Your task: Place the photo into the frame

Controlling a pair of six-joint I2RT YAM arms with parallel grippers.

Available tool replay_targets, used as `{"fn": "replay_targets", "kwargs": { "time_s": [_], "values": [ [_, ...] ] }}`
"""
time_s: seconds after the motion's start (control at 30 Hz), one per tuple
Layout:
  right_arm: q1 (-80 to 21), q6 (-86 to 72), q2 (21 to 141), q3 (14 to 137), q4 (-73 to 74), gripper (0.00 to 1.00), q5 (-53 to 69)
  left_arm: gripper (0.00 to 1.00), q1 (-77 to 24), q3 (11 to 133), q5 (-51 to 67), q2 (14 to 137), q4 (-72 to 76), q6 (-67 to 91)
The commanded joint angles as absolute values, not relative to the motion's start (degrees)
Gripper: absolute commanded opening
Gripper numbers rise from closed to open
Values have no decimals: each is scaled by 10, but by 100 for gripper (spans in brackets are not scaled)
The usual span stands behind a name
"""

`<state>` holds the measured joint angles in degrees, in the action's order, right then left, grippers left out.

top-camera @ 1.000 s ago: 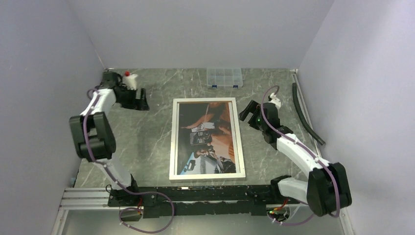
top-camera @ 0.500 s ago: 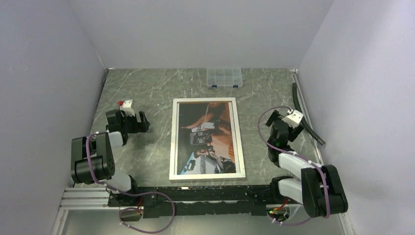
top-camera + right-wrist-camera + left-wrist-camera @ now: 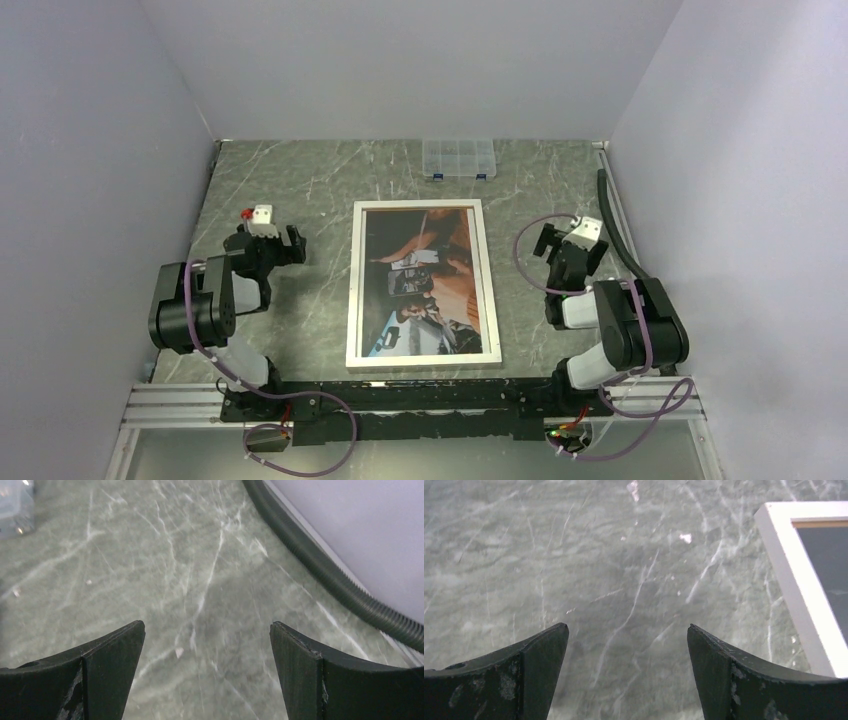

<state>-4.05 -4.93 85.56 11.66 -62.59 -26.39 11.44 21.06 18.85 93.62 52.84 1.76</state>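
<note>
Top view: the frame [image 3: 354,290] lies flat mid-counter [image 3: 310,180], the photo [image 3: 425,285] showing inside its white border; left claw [image 3: 283,245] and right claw [image 3: 558,250] sit either side, apart from it. Left wrist: left claw [image 3: 628,630] wide, empty; only the frame's corner [image 3: 784,555] shows. Right wrist: right claw [image 3: 207,625] wide, empty, and the ribbing on the hose [image 3: 320,560] is resolved here.

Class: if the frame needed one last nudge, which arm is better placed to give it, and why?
Probably the left arm: its open jaws face bare counter, but the frame's white edge shows close by on the right. The right arm has open jaws facing the table and a hose, no frame in its view.
</note>
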Motion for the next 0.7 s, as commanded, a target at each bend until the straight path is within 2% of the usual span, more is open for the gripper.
{"fn": "replay_targets", "kwargs": {
  "time_s": [0.0,0.67],
  "values": [
    [-23,-45,855,144,-653,100,-222,94,93,234,145,935,530,11],
    [-31,-35,852,136,-663,100,-232,94,92,227,142,936,546,13]
  ]
}}
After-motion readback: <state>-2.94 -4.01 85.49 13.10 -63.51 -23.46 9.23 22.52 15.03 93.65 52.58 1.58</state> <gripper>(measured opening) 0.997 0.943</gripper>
